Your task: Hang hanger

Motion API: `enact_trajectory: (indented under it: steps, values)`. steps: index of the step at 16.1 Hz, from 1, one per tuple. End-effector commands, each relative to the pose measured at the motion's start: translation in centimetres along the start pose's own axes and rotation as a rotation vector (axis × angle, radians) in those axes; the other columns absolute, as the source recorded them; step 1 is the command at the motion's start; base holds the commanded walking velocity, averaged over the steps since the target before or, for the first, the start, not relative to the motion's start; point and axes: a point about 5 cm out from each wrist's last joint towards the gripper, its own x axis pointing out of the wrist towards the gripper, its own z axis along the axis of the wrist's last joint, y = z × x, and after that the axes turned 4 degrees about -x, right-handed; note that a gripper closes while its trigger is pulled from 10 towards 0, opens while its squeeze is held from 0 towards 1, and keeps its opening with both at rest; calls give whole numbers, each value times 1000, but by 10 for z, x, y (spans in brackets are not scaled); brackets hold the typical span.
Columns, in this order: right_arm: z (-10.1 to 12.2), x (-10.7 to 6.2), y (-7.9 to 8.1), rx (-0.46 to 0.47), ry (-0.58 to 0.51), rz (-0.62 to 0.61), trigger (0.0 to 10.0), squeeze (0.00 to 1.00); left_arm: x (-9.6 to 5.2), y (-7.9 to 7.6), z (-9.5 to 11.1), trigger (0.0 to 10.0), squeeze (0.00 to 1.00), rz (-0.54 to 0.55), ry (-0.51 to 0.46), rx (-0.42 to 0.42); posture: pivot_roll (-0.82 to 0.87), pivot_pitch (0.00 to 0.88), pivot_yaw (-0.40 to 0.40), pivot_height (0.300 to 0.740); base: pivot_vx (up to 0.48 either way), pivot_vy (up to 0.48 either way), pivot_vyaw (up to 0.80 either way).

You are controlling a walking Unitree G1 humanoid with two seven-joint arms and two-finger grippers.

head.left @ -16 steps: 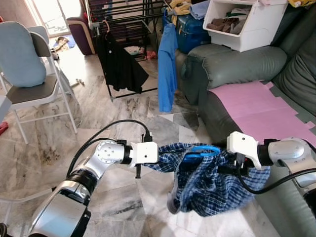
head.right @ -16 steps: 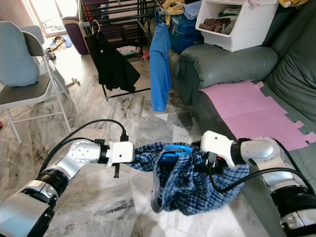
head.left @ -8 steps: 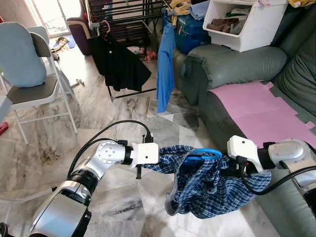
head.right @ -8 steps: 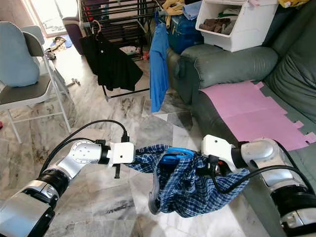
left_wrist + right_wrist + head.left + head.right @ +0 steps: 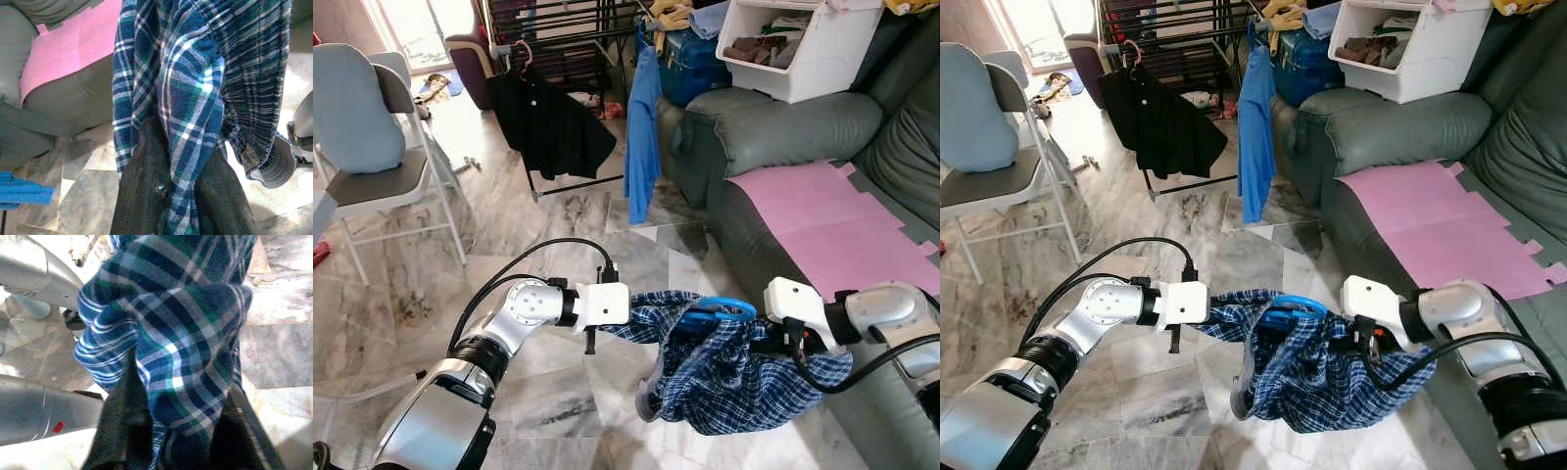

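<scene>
Marble-tiled living room floor (image 5: 411,284); grey sofa (image 5: 783,127) with a pink mat (image 5: 822,211) along the robot's right, a folding chair (image 5: 372,147) to its left, and at the back a dark drying rack (image 5: 563,44) already carrying a black shirt (image 5: 553,122) and a blue shirt (image 5: 643,127). Well short of that rack, low in front of the robot, a blue plaid shirt (image 5: 734,377) on a blue hanger (image 5: 720,308) is stretched between both arms. Left gripper (image 5: 171,196) is closed on a fold of the plaid cloth at one shoulder; the wrist view shows fabric pinched between the two black fingers. Right gripper (image 5: 171,431) is likewise clamped on a bunch of the cloth at the other side. Neither appears to hold the hanger itself; its blue loop rides on top between them, partly buried in fabric. Judgement: load is light but limp, and the cloth sags in a bag below the grip line, so it will swing and drape. Hanger plastic is stiff and probably slick inside the shirt, so it could shift or slide out. Better hold for hanging would be at the hanger's neck or hook, leaving the hook free to catch the rail.
</scene>
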Motion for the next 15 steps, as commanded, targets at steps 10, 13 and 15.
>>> enact_trajectory:
  steps: [10, 13, 15]
  values:
    - [-8, 3, 9, 33, 24, 17, 0, 0, -2, 13, 9, 0, 0, 104, -50, 17, -179, 0, 58, 740, 0, 0, 0]
    - [-7, 2, 3, 37, 0, -90, 0, 0, -5, 16, 4, 10000, 192, 191, -27, 6, -178, 0, 57, 740, 0, 0, 0]
    - [-7, 2, -3, 46, -5, -198, 0, 0, -8, 16, 2, 10000, 1000, 235, -42, -13, -179, 0, 56, 740, 0, 0, 0]
